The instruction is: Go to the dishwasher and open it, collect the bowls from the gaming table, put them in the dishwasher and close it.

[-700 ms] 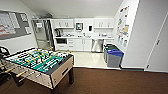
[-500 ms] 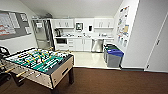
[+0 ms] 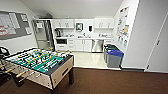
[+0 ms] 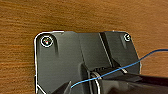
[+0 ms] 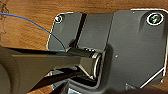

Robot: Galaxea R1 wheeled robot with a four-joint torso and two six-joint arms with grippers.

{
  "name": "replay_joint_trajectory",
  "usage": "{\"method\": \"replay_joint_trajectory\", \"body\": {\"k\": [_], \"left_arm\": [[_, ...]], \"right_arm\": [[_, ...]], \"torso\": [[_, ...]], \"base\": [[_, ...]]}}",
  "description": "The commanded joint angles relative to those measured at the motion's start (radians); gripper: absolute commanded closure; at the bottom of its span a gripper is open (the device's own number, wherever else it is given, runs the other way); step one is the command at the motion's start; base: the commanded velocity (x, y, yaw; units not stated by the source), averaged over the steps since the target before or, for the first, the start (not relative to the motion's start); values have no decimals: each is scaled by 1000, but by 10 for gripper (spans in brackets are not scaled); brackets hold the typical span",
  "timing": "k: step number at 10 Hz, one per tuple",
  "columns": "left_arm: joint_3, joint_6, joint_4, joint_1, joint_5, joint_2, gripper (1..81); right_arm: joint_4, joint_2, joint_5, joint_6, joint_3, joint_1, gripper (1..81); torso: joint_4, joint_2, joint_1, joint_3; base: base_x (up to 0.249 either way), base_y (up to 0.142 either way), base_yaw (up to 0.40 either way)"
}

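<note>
Dishwasher: we see the dishwasher far ahead in the kitchenette, its steel front closed, under the counter and between white cabinets.
Foosball table: the foosball table with green field and rods stands near us on the left, on the dark brown floor.
Bins: two bins, one with a blue lid, stand at the right wall, just beside the edge of the pale kitchen floor.
Grippers: we cannot tell how far the left or the right one is open; both wrist views show the robot's dark plate over wood-coloured floor.
Cable: a thin blue cable crosses the plate.
</note>
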Motion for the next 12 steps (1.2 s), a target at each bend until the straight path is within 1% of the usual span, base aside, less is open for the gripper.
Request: {"method": "replay_joint_trajectory", "body": {"k": [1,12], "left_arm": [[19,7,14,-55,48,-17,10],[20,7,17,-55,48,-15,10]], "right_arm": [[7,-5,-48,-6,5,48,10],[7,-2,-44,-8,4,47,10]], "torso": [[0,0,0,0],[0,0,1,0]], "base": [[74,0,0],[94,0,0]]}}
